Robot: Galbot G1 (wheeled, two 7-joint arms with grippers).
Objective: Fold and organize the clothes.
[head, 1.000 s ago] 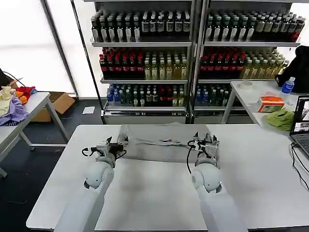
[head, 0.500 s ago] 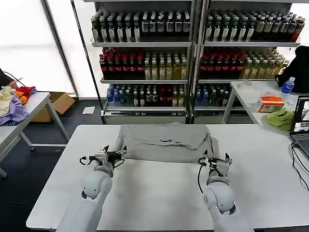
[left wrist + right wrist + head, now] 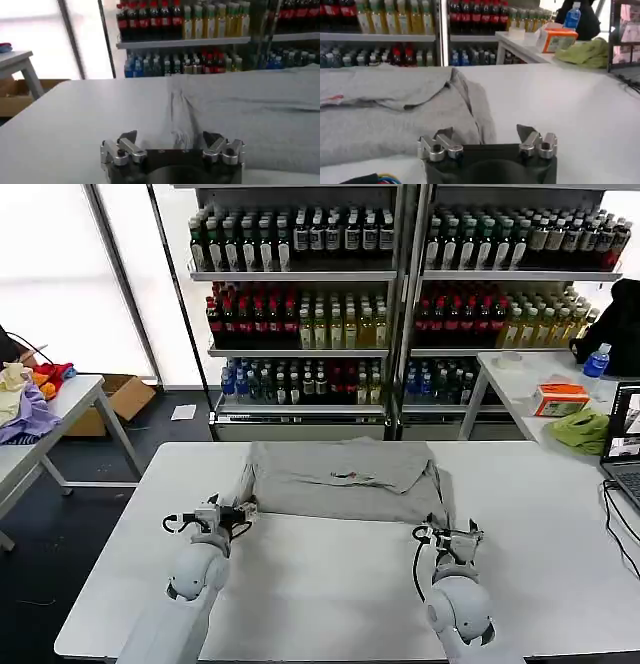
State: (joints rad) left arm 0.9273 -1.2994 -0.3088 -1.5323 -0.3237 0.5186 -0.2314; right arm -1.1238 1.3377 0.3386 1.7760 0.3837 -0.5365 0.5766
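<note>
Folded, the grey shirt (image 3: 340, 476) hides its sleeves; left tool (image 3: 222, 509) and right tool (image 3: 455, 536) gape empty.

One grey shirt (image 3: 340, 477) lies on the white table (image 3: 300, 584), and two grippers sit at its near edge, the left gripper (image 3: 228, 512) and the right gripper (image 3: 450, 536), each with its two fingers spread apart. Behind stand two shelf racks (image 3: 400, 304) of bottles, three stocked shelves each, the bottles too many to count. Two side tables flank the scene, the one on the robot's right (image 3: 520, 384) carrying one white-capped bottle (image 3: 596, 362), one orange box (image 3: 560, 398) and one lime-green cloth (image 3: 582, 428).
</note>
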